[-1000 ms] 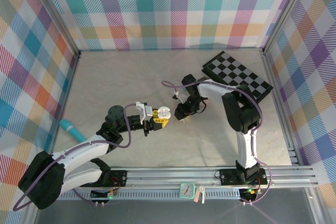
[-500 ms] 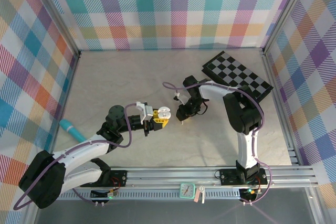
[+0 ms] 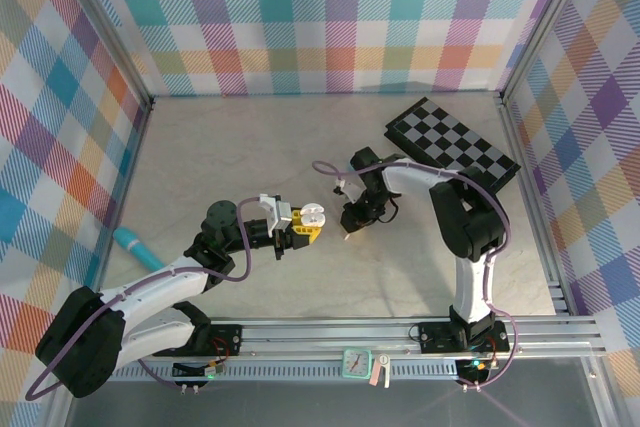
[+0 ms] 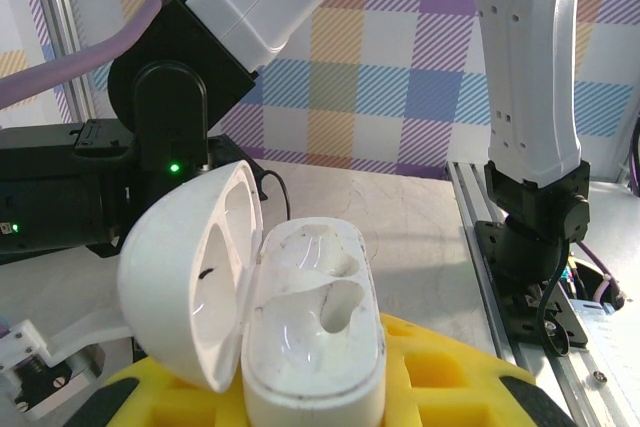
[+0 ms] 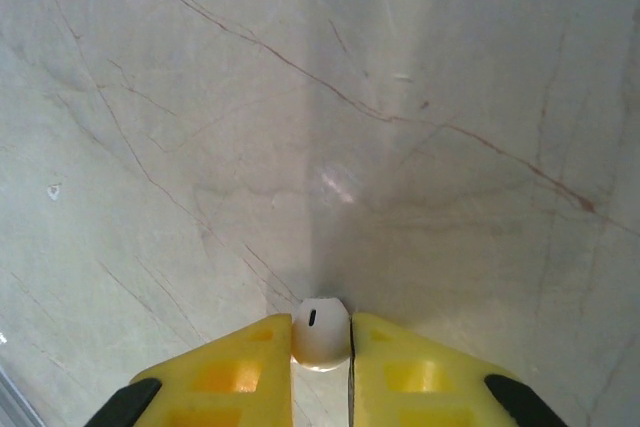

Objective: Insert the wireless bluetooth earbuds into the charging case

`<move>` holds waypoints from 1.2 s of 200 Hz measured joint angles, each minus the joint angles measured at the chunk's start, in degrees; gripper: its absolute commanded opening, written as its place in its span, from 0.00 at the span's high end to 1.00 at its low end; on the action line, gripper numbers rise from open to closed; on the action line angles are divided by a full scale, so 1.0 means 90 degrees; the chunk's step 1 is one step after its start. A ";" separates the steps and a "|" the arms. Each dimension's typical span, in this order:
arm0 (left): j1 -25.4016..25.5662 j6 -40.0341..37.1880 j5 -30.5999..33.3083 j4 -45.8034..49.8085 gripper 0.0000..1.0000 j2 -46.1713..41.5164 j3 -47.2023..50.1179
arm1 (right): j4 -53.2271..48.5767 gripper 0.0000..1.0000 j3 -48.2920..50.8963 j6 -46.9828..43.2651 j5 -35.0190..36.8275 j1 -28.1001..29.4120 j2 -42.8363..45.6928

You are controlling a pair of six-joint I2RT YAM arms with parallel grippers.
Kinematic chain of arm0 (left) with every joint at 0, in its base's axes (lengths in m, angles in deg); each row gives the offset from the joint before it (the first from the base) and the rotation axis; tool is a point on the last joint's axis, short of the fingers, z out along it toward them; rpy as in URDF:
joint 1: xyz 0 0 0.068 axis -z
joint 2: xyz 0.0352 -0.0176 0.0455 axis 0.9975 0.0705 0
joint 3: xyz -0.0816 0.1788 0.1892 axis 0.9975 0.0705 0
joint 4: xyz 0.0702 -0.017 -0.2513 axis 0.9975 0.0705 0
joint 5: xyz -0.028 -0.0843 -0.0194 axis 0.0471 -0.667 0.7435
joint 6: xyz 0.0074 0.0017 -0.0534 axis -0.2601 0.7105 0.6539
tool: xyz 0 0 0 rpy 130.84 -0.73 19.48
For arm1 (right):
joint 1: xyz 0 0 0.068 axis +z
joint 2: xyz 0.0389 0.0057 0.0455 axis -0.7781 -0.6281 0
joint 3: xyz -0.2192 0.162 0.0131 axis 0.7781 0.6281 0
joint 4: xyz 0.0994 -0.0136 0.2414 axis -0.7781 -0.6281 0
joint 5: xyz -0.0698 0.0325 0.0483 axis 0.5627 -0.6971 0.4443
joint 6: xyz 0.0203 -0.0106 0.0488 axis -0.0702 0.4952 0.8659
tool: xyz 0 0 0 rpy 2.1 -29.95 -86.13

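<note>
A white oval charging case (image 4: 312,327) with its lid (image 4: 190,272) flipped open to the left sits between the yellow fingers of my left gripper (image 3: 306,225); both earbud wells look empty. In the top view the case (image 3: 313,215) is near the table's middle. A tiny white earbud (image 5: 321,330) with a dark slit is pinched between the yellow fingertips of my right gripper (image 5: 321,339), just above the marbled tabletop. From above, the right gripper (image 3: 348,228) points down a short way right of the case.
A black-and-white checkerboard (image 3: 452,143) lies at the back right. A teal object (image 3: 138,247) rests by the left wall. The aluminium rail (image 3: 400,332) runs along the near edge. Plaid walls enclose the table (image 3: 230,147).
My right gripper has shifted slightly right and toward the near edge with the earbud. The left arm and case have stayed put.
</note>
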 measured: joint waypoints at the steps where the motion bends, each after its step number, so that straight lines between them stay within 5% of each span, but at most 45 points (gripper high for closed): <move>1: 0.0000 0.0000 0.0002 0.0002 0.90 0.0000 0.0000 | 0.0002 0.81 0.0005 0.0005 0.0007 0.0000 0.0005; 104: -0.0017 0.0143 0.0194 -0.0223 0.91 0.0750 0.0000 | 0.1639 0.81 0.1705 0.0221 0.1217 0.0068 0.2727; 182: -0.0017 0.0168 0.0187 -0.0151 0.91 0.1399 -0.0253 | 0.1690 0.80 0.1729 -0.0534 0.2067 0.0731 0.4478; 240: -0.0017 0.0170 0.0165 0.0036 0.92 0.1770 -0.0588 | 0.1452 0.81 0.1324 -0.1122 0.2438 0.1333 0.4845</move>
